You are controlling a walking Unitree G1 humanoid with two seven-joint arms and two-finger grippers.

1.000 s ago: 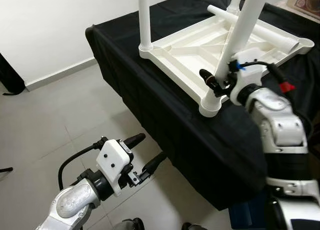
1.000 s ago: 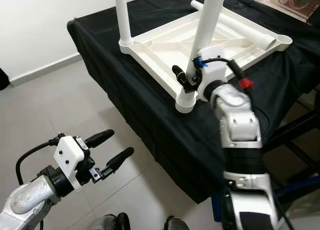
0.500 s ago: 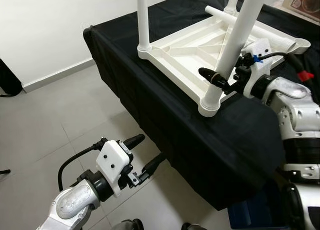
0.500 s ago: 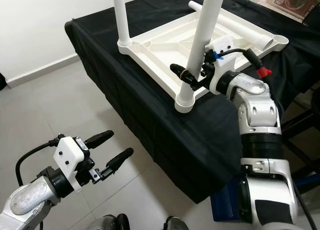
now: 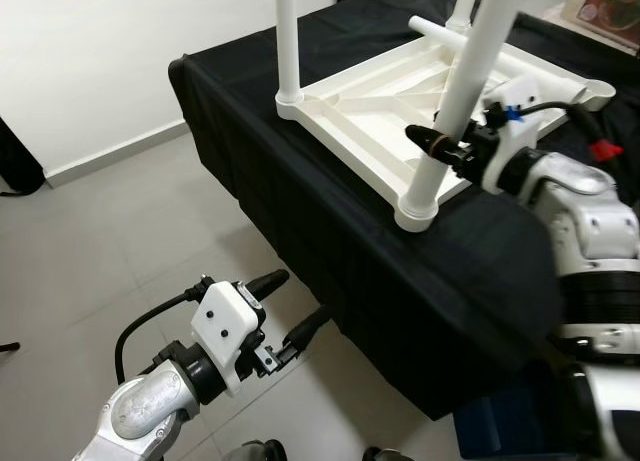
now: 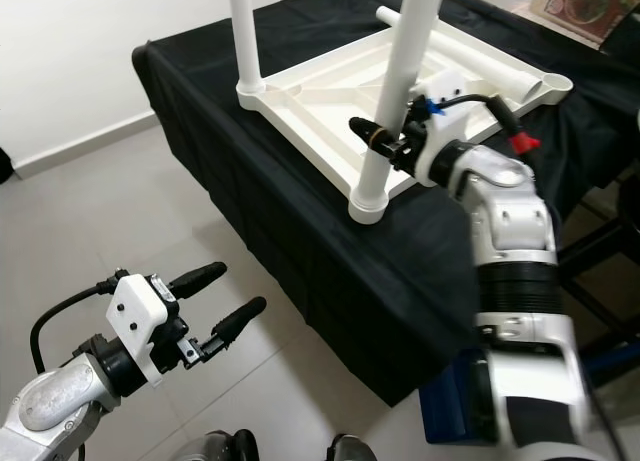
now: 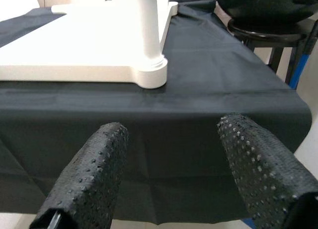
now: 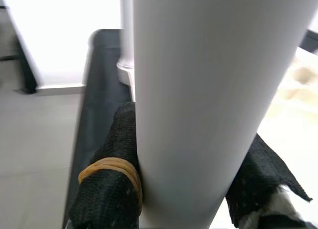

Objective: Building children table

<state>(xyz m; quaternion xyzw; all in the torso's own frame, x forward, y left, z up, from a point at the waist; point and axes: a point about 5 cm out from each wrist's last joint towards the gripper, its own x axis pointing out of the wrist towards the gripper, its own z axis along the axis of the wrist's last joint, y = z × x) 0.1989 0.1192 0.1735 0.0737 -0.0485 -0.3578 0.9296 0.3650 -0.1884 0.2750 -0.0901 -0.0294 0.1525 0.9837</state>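
1. The tabletop (image 5: 375, 101) lies upside down on the black desk (image 5: 300, 211), at 1 o'clock from the robot, so legs can be pushed in from above.
2. The right gripper (image 6: 385, 138) reaches forward at desk height, fingers clamped on the near leg (image 5: 455, 101) (probably to seat it).
3. The left gripper (image 5: 285, 306) hangs idle over the floor, fingers apart.

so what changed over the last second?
The right gripper, shut on the near table leg, slid a bit higher up it, its wrist swinging outward. The upturned tabletop and the idle, open left gripper stayed as they were.
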